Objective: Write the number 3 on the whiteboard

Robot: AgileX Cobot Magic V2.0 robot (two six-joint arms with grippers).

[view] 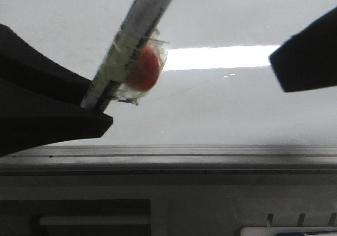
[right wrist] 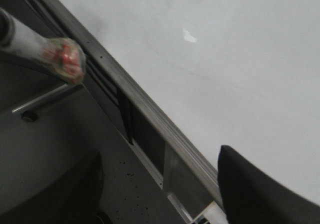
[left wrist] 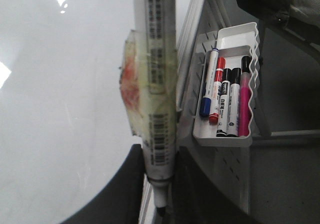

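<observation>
The whiteboard (view: 237, 15) is glossy pale grey with a bright strip of light reflected on it and a grey rail (view: 210, 159) along its bottom edge. No black number 3 shows on it in any view. My left gripper (view: 97, 107) is shut on a white marker (view: 137, 36) that has a red lump (view: 143, 70) taped to its barrel. In the left wrist view the marker (left wrist: 157, 59) sits between the dark fingers (left wrist: 125, 184), with its black tip by the jaws. My right gripper (right wrist: 160, 194) is open and empty beside the rail (right wrist: 150, 109); one finger (view: 308, 51) shows in front.
A white tray (left wrist: 222, 141) holding several markers, blue, red, black and pink, hangs on a perforated panel beside the board. A dark ledge with slots (view: 158, 199) runs below the rail. The taped marker also shows in the right wrist view (right wrist: 30, 44).
</observation>
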